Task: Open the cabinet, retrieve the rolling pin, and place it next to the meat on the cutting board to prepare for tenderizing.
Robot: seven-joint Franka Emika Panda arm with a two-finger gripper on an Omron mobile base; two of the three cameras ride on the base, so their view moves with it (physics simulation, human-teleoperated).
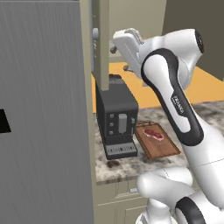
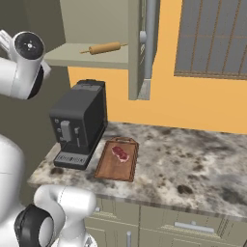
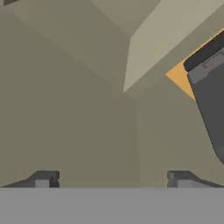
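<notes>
The cabinet (image 2: pixel 96 29) stands open with the rolling pin (image 2: pixel 102 48) lying on its shelf. The gripper (image 3: pixel 111 178) spreads wide, empty, facing the cabinet. On the surface (image 2: pixel 193 164), the meat (image 2: pixel 120 153) rests on the cutting board (image 2: pixel 113 169) beside the coffee machine (image 2: pixel 79 123).

— What sort of room is this?

— A home kitchen. There's a speckled grey-brown stone counter (image 2: pixel 193 159) over beige drawers with short grey handles (image 2: pixel 193 226), and a boxy black coffee machine (image 2: pixel 79 125) standing on it.

— Anything else?

— A rectangular reddish-brown wooden cutting board (image 2: pixel 113 169) carrying a flat red raw steak (image 2: pixel 120 153), an open beige wall cabinet (image 2: pixel 96 29) shelving a light-brown wooden rolling pin (image 2: pixel 103 48), orange walls, a shuttered window (image 2: pixel 212 38).
</notes>
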